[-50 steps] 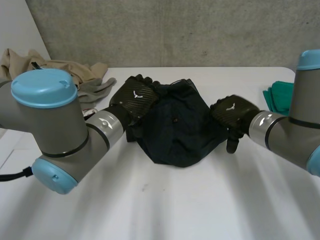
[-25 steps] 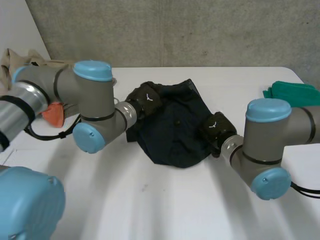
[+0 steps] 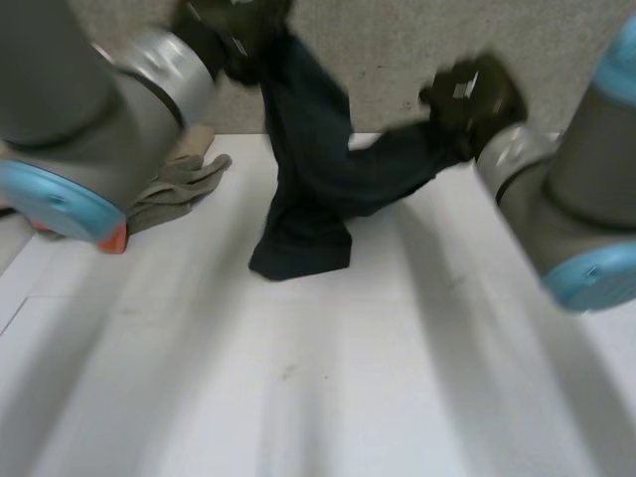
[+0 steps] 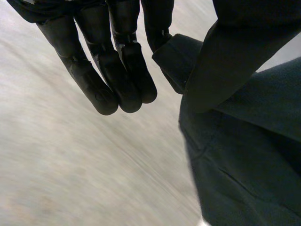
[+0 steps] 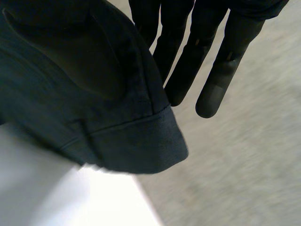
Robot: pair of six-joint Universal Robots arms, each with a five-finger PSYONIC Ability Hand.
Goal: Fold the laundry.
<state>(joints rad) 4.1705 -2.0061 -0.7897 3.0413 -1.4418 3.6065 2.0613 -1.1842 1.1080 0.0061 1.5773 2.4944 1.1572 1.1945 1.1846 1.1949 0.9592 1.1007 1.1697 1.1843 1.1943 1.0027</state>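
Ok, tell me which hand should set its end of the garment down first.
Right, probably. The right hand holds its end of the dark garment lower, nearer the table; the left hand holds its end higher.

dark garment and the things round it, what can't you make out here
dark garment: head view, motion blur hides its type.
left hand: head view, partly cut off by the top edge.
orange thing: head view, mostly hidden behind the left arm.

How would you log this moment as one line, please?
phase: dark garment held up | left hand: pinching it | right hand: pinching it | lower end: on table | beige cloth: on table, apart
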